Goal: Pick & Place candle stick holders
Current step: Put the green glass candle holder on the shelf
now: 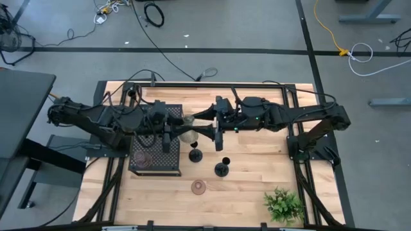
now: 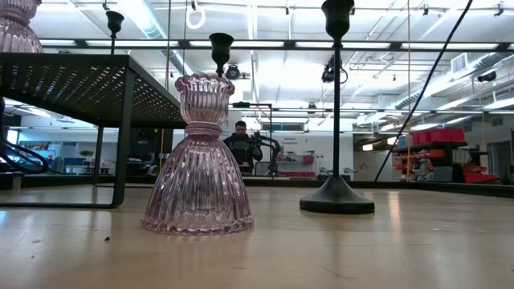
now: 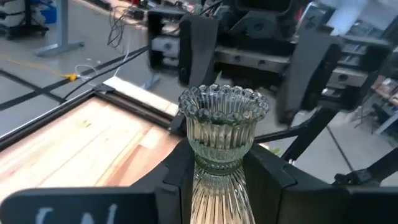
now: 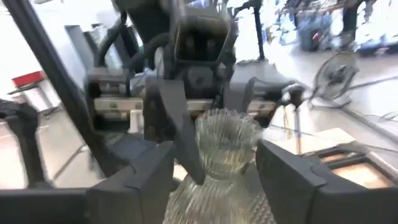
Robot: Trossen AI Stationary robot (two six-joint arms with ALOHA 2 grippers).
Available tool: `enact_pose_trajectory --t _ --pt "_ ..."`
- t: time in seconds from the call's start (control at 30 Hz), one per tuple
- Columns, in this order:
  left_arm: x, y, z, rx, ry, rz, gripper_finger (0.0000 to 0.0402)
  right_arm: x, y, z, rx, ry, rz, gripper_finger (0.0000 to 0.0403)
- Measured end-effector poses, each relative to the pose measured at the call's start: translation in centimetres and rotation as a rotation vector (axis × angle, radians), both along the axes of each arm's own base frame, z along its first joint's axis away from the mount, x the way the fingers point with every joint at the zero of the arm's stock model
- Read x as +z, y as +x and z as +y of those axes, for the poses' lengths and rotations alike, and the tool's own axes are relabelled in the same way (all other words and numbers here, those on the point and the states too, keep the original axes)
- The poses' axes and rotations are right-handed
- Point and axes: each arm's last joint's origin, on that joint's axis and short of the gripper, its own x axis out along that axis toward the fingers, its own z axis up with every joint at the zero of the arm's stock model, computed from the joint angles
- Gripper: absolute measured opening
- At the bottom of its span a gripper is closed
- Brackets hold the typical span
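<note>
A pale green ribbed glass candle stick holder (image 3: 222, 121) hangs in mid-air between my two arms, above the table by the black stand's far right corner (image 1: 187, 133). My left gripper (image 3: 217, 180) is shut on it, reaching level from the table's left. My right gripper (image 4: 214, 180) faces it from the right. It is open, and its fingers (image 3: 198, 50) stand on either side of the holder without touching it. A pink glass holder (image 2: 198, 160) and two black holders (image 1: 194, 154) (image 1: 222, 169) stand on their bases on the table. My left gripper pinches the glass holder between its two fingers (image 3: 267, 177), at the narrow waist just under the fluted cup (image 3: 217, 167). The fingers come level from the table's left. The holder sits upright in the hold, cup up, lifted clear of the table and the stand.
The black perforated stand (image 1: 154, 157) stands at the left with a glass holder (image 2: 16, 24) on its top. A green plant (image 1: 282, 205) sits at the near right corner. The pink glass holder also shows near the front (image 1: 199, 187). Bare wood lies to the right of the black holders.
</note>
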Motion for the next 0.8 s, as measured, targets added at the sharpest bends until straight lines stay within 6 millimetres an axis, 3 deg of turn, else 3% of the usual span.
enact_pose_trajectory --t 0.17,0.43,0.8 --pt "-1.8 -0.8 -0.6 0.031 -0.030 0.156 0.0108 1.9 -2.0 -0.5 -0.066 -0.028 -0.047 0.0228" --pt "-2.1 -3.3 -2.8 0.056 -0.111 0.193 0.0108 2.6 -4.2 -1.2 -0.185 -0.096 0.013 0.0199" --pt "-3.6 -6.7 -5.5 0.188 -0.145 0.249 0.0108 1.9 -4.4 -1.4 -0.216 -0.112 0.091 0.0185"
